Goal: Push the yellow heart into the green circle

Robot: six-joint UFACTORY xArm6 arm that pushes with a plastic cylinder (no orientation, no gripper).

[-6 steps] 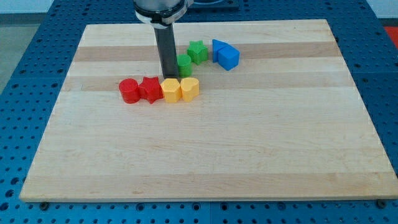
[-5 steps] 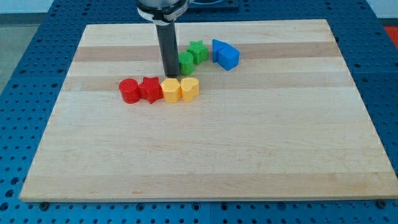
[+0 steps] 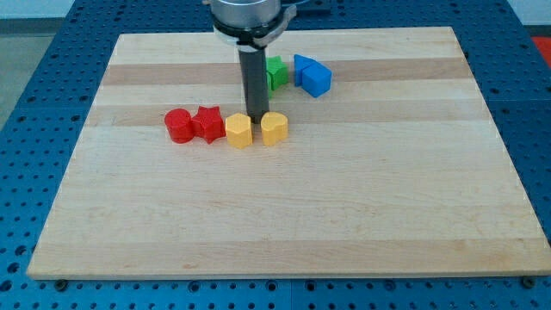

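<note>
My tip (image 3: 256, 118), the bare end of a dark rod with no jaws to open or close and grasping nothing, rests between two yellow blocks: the yellow heart block (image 3: 274, 128) just at its 4 o'clock, another yellow block (image 3: 239, 132) at 8 o'clock. The green circle block is mostly hidden behind the rod, at roughly 12 o'clock; a green star block (image 3: 275, 72) shows beside it. The heart looks light, rigid and free-sliding; I judge its lower face the best contact.

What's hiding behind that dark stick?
Behind my tip's rod, a green block peeks out at the view's right. The green circle is barely visible, mostly covered by the rod.
</note>
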